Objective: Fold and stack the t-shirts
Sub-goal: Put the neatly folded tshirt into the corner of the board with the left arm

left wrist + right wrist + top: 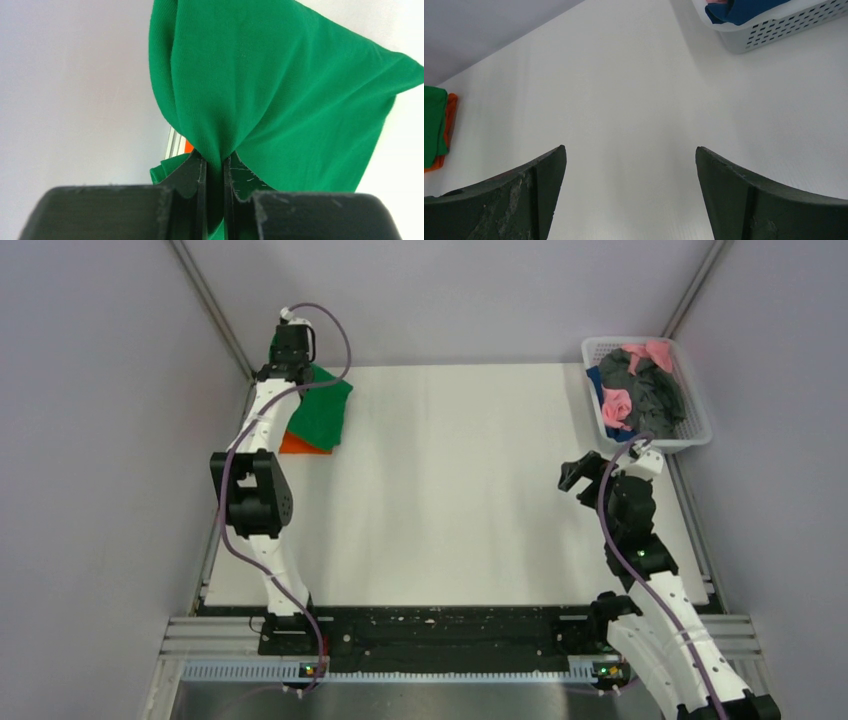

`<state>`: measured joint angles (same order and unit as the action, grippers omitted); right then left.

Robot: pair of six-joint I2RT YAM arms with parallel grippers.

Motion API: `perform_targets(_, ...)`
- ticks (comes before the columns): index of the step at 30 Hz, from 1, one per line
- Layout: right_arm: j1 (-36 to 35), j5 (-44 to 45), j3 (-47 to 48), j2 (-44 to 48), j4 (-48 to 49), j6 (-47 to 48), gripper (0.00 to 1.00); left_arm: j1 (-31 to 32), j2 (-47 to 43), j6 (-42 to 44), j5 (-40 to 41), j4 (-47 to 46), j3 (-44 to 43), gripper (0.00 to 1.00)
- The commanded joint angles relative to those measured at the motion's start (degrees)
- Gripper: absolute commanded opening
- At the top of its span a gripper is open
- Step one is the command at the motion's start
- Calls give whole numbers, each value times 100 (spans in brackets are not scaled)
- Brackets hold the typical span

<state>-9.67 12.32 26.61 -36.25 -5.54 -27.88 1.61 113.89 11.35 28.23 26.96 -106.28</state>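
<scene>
Soft, even light is coming from overhead, making the white bench (450,490) bright, with only faint grey shadows lying across it. In the left wrist view the background is washing out pale, while the weave of the green t-shirt (280,90) is showing crisp.
</scene>
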Motion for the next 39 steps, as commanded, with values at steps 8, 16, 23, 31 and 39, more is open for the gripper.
perform_targets(8, 36, 82, 1, -217, 280, -86, 99, -730, 683, -713, -696, -337, -144, 0)
perform_targets(16, 37, 26, 123, -274, 232, -72, 99, -1159, 685, -1836, -248, -312, -317, 99)
perform_targets(23, 39, 20, 132, -3, 28, -43, 99, -1182, -34, -2675, -480, -441, 191, 99)
perform_targets(31, 38, -128, 285, -42, -437, -173, 99, -1074, -1557, -3689, -2344, -1256, 1910, 99)
perform_targets(39, 40, -348, 356, 43, -639, -210, 99, -665, -2332, -3721, -4333, -2643, 2918, 99)
